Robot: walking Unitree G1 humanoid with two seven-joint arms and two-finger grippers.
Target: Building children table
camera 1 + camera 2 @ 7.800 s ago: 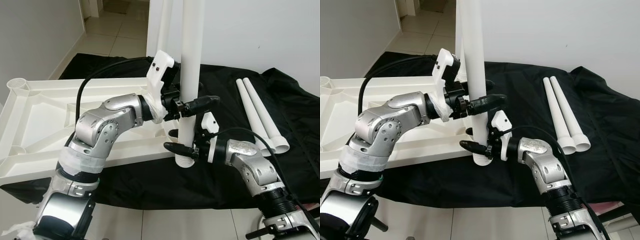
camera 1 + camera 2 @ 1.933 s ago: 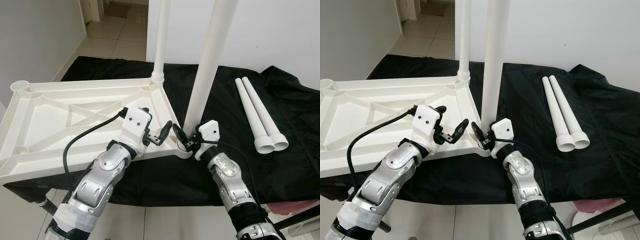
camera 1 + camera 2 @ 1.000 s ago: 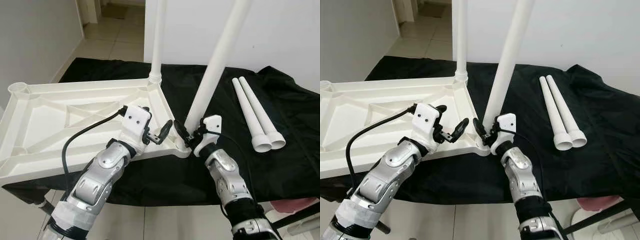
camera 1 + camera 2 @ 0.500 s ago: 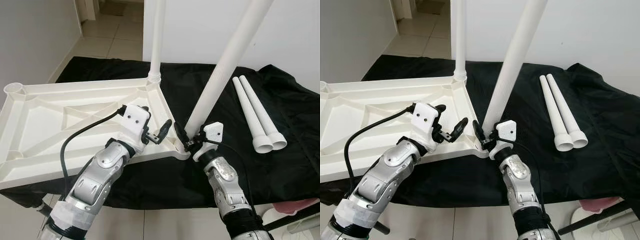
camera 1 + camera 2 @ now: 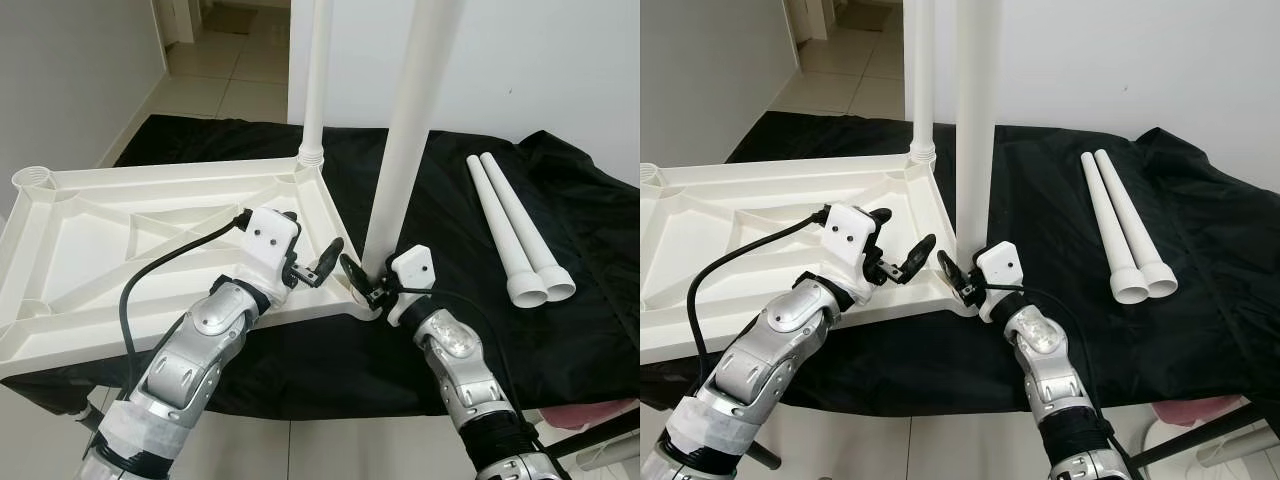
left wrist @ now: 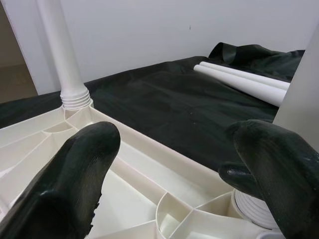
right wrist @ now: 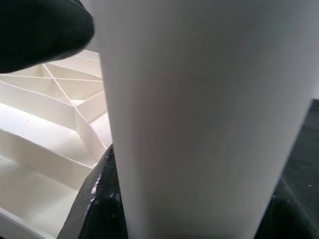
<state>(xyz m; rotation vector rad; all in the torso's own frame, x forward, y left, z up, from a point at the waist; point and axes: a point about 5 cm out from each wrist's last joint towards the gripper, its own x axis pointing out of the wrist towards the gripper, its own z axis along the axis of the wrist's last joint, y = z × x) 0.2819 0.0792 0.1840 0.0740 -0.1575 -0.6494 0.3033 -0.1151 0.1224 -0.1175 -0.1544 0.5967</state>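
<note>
You're on leg two of four here. The upside-down white plastic table top, all ribbed underneath with round corner sockets, lies on the black cloth. Your left hand hovers released over the near corner, gripping nothing. Behind it, one leg already stands in the far socket. Your right hand is clenched on the base of the second leg, a smooth white tube standing upright at the near socket. Next I'd twist it home; the ridged end looks threaded. Two spare legs lie farther right.
</note>
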